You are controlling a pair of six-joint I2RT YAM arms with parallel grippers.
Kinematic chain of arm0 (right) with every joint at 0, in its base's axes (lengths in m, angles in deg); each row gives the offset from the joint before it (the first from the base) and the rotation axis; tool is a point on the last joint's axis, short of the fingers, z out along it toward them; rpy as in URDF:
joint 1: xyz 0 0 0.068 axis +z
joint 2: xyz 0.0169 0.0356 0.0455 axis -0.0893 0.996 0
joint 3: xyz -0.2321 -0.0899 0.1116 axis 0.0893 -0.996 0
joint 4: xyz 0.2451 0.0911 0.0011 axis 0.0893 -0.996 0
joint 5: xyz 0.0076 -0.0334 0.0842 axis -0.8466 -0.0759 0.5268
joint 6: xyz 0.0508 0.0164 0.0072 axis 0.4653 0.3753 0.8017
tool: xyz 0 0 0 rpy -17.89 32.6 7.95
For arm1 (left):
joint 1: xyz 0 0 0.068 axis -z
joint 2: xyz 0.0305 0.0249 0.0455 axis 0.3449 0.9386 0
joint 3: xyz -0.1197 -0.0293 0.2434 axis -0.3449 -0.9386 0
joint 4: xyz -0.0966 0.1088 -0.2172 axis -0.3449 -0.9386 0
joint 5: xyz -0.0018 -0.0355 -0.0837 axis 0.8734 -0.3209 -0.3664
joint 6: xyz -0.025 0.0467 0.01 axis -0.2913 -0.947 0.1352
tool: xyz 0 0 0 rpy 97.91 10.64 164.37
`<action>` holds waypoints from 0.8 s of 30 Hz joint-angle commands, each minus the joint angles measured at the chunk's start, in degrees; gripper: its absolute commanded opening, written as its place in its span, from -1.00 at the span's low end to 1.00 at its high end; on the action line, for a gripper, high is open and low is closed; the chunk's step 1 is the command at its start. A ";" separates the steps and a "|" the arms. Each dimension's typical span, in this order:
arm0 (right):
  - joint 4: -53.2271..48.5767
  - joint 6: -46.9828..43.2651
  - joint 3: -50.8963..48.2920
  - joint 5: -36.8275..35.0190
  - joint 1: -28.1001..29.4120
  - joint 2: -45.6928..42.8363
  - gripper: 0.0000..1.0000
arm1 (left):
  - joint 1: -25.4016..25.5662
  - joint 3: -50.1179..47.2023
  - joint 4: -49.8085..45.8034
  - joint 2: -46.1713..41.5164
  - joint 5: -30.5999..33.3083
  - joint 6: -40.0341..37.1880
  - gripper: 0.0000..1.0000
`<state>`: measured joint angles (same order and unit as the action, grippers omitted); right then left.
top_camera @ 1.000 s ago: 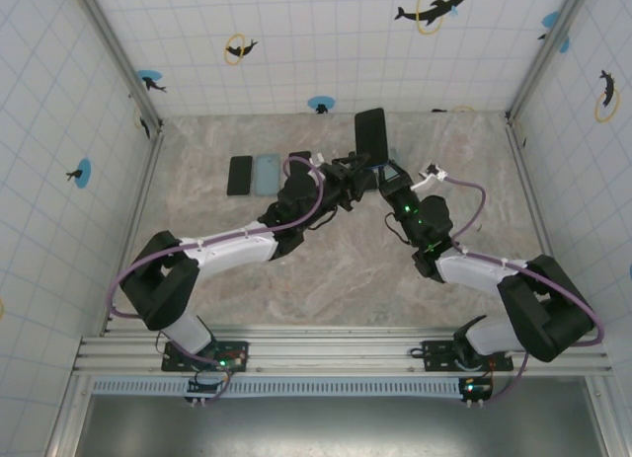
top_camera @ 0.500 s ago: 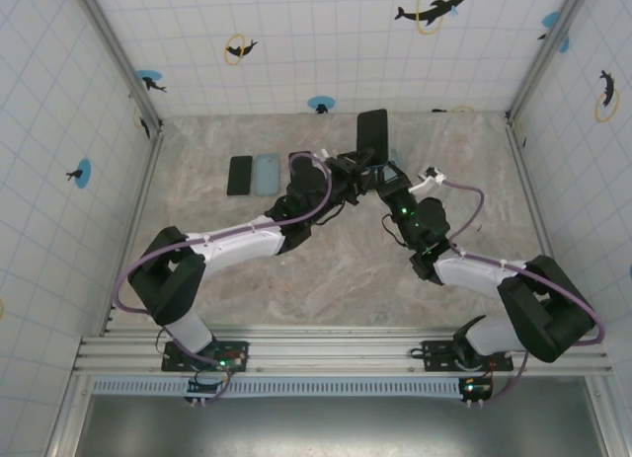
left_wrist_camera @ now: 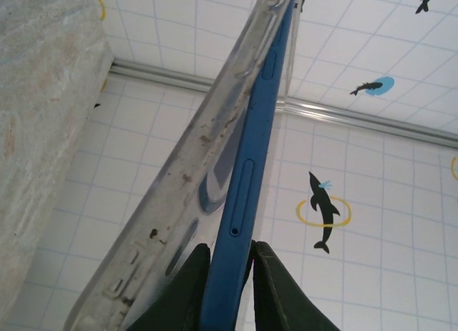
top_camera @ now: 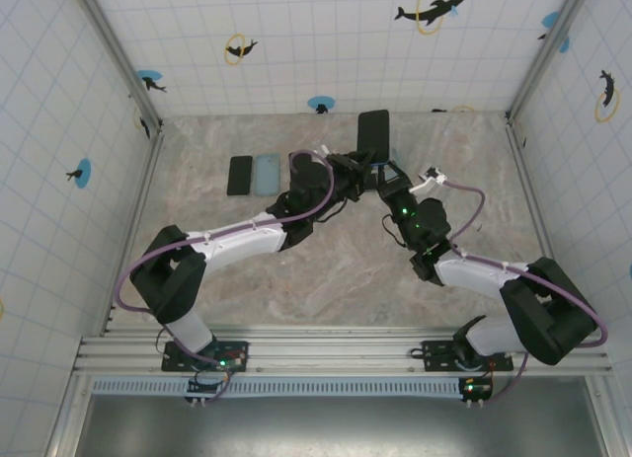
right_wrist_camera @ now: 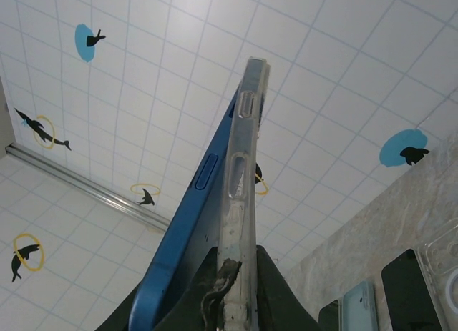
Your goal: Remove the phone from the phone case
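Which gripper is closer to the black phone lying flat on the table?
Left. The left gripper is off to the black phone's right; the right gripper is even farther right.

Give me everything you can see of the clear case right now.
The clear case is a see-through shell, plastic by the look of it, scuffed and flecked with dark specks. It has raised button covers and cutouts along its edge. It is held up off the table, edge-on to both wrist cameras. The right gripper pinches its near end. The blue phone lies alongside it, parted from it at the gripped end and meeting it at the far end. The left gripper clamps the phone's edge.
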<state>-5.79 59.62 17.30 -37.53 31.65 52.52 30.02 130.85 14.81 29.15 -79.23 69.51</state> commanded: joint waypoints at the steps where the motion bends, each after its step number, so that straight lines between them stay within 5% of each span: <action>1: 2.31 -0.95 -0.73 -1.01 0.55 -1.42 -0.87 | -0.27 3.55 0.79 -1.16 1.98 -1.83 -0.67; 12: -6.32 -3.70 -0.43 -5.89 0.20 -3.55 -0.87 | -0.27 6.87 2.14 -0.80 -0.28 -3.25 -0.93; 24: -18.84 -8.25 -1.72 -4.31 -8.77 -9.48 -0.87 | -0.23 5.54 1.91 -0.39 -2.40 -2.90 -0.97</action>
<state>-21.59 53.79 16.90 -41.95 24.90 45.83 29.97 135.09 13.60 29.15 -81.09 67.85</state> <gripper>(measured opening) 0.128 0.107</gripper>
